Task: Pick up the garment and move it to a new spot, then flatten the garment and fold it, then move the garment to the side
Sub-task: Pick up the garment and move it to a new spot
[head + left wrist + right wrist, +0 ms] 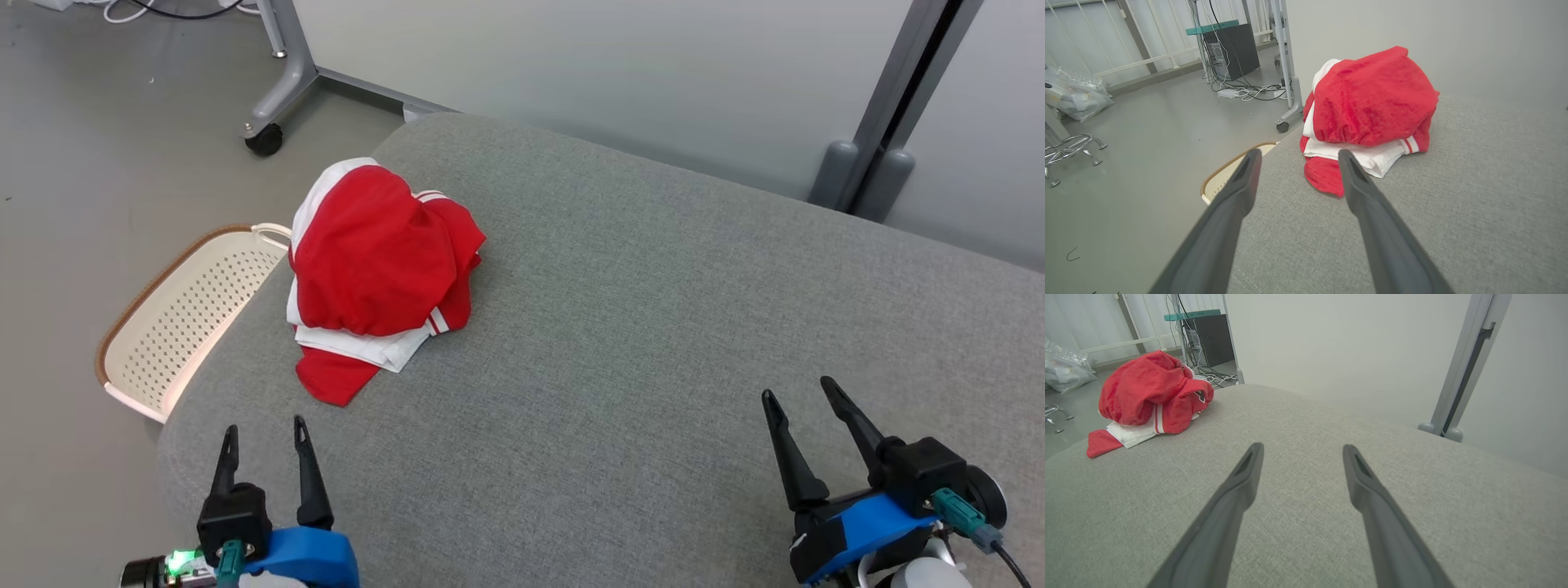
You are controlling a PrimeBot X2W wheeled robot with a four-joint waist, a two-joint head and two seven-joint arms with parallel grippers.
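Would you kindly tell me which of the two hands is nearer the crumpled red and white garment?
The left hand: the crumpled red and white garment lies ahead of it, whereas the right hand sits far across the grey fabric surface.

Long, dark, tapering fingers [310,482] on both sets of jaws, black blocks [234,514] at their base, bright blue mounts [314,557] behind, teal connectors [957,508] plugged in, green light [181,562] glowing at left.
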